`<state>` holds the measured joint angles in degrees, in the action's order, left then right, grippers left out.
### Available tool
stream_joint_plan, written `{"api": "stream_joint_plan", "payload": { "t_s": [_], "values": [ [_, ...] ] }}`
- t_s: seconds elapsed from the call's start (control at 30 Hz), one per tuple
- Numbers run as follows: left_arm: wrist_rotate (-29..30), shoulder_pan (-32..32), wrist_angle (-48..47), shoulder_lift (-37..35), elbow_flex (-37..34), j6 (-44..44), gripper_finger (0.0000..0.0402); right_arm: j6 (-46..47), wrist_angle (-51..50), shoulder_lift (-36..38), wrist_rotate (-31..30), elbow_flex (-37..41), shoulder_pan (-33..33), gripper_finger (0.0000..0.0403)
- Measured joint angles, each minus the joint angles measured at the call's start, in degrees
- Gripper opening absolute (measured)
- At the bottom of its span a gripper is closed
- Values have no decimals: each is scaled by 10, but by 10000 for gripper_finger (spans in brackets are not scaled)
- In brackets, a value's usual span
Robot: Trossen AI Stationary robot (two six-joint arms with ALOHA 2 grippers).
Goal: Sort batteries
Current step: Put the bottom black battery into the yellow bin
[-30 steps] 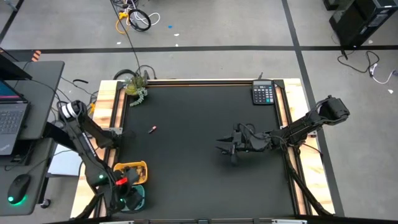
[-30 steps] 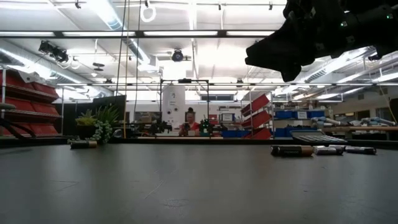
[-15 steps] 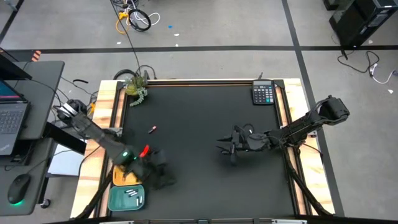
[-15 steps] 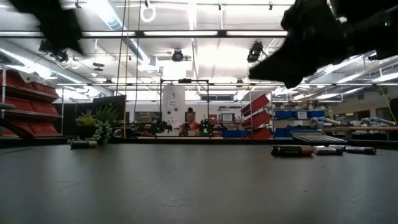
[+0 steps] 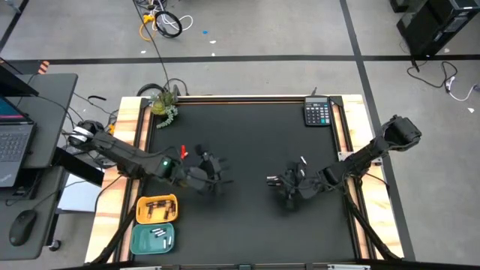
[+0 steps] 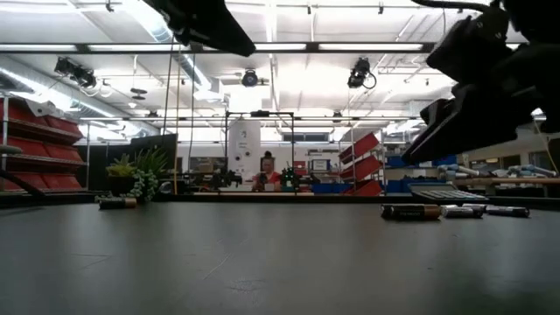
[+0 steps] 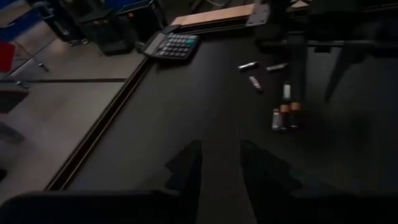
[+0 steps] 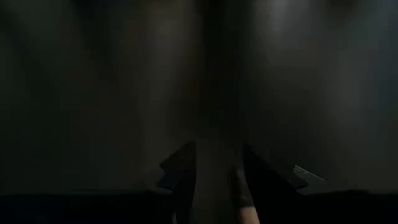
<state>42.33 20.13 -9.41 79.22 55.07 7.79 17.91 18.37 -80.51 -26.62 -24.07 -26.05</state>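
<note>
High: left gripper (image 5: 214, 174) over mat's left-centre, right gripper (image 5: 283, 184) right of centre, calculator (image 5: 317, 112) far right corner; yellow tray (image 5: 156, 208), teal tray (image 5: 153, 238) on mat's near-left.

Low: batteries (image 6: 453, 211) lie on mat (image 6: 262, 262) at right, one more (image 6: 116, 202) far left by plant (image 6: 140, 178).

L wrist: fingers (image 7: 186, 168) apart, empty; batteries (image 7: 283, 115) ahead near other arm.

R wrist: fingers (image 8: 183, 171) apart, something pale at one tip, can't tell what.

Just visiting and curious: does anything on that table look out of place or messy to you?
Mostly tidy. A few batteries still lie loose on the black table instead of in the small bins, and a calculator sits in the corner. Nothing looks damaged.
</note>
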Motion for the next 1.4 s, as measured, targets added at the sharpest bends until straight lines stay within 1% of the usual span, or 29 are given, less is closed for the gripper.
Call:
{"api": "stream_joint_plan", "payload": {
  "t_s": [0.07, 0.17, 0.3, 0.4, 0.53, 0.6, 0.77, 0.9, 1.03, 1.07, 1.23, 1.4],
  "values": [
    [0, -6, 0, 0, 0, 0, 121, 1, 6, 0, -14, 11, -8, 149],
    [-3, -8, 1, 5, 0, -4, 121, 28, 28, 0, -29, 45, -15, 158],
    [-4, -8, 10, 19, 0, -29, 121, 44, 111, 0, -68, 92, -26, 160],
    [-5, -9, 15, 31, 0, -33, 122, 43, 143, 0, -76, 111, -28, 158],
    [-6, -10, 24, 48, 0, -33, 122, 45, 148, -2, -81, 114, -29, 158],
    [-6, -10, 30, 55, 0, -37, 122, 42, 168, -15, -90, 114, -32, 158],
    [-6, -10, 43, 67, 0, -46, 122, 40, 229, -90, -100, 103, -43, 158],
    [-6, -10, 43, 68, 0, -46, 122, 40, 237, -148, -101, 83, -48, 154],
    [-6, -10, 42, 68, 0, -48, 122, 35, 261, -183, -116, 72, -48, 153],
    [-6, -10, 42, 68, 0, -48, 122, 34, 267, -189, -121, 72, -48, 153],
    [-6, -10, 39, 68, 0, -47, 122, 60, 260, -208, -106, 72, -44, 149],
    [-10, -10, 38, 68, 0, -47, 122, 68, 258, -213, -97, 72, -42, 133]
  ]
}}
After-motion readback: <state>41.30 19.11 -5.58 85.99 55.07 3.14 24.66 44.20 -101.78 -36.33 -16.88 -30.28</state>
